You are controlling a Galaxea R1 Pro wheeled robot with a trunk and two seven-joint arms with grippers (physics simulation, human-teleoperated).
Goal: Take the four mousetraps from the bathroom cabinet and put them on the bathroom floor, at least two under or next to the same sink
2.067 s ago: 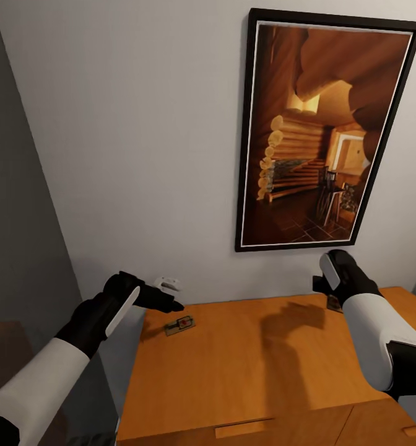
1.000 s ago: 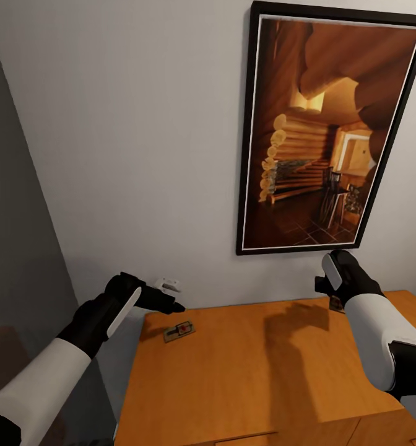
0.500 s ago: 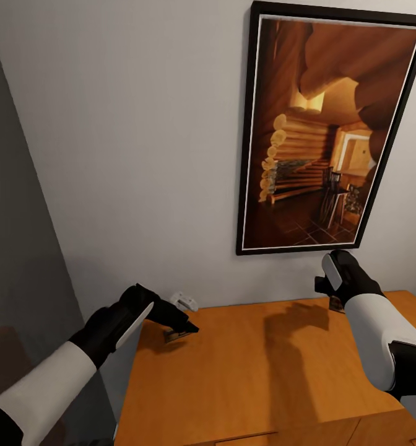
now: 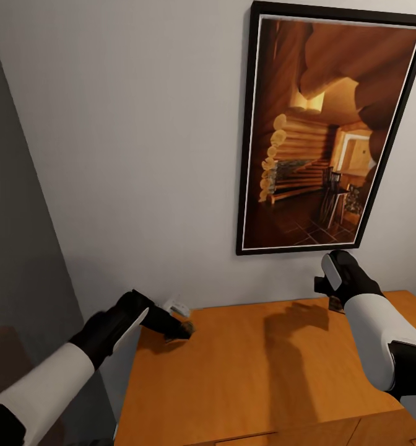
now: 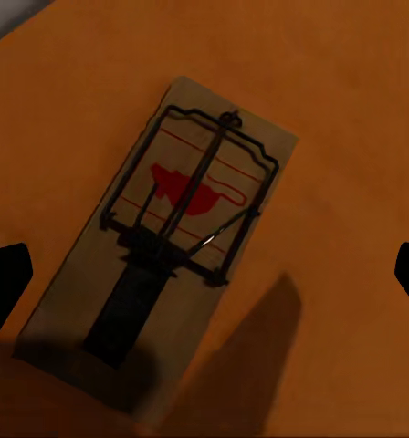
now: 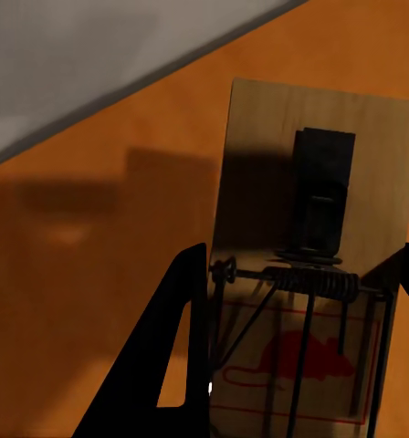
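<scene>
Orange-brown cabinet (image 4: 264, 365) top fills lower frame. Left gripper (image 4: 182, 329), jaws apart, is positioned over one mousetrap (image 5: 168, 246) at lower left. Right gripper (image 4: 332, 302) is clamped on a second mousetrap (image 6: 314, 274) at right.

Two mousetraps on the cabinet (image 4: 257, 371) top — an orange-brown flat wooden surface against the wall. Left trap (image 5: 163, 242): pale wooden slab lying flat near the top's left rear corner, with black wire bar, spring and a red mouse print. Right trap (image 6: 309, 274): same build — tan board, coiled spring, dark catch plate, red mouse print — at the right rear of the top, close to the wall; whether lifted cannot be told.
</scene>
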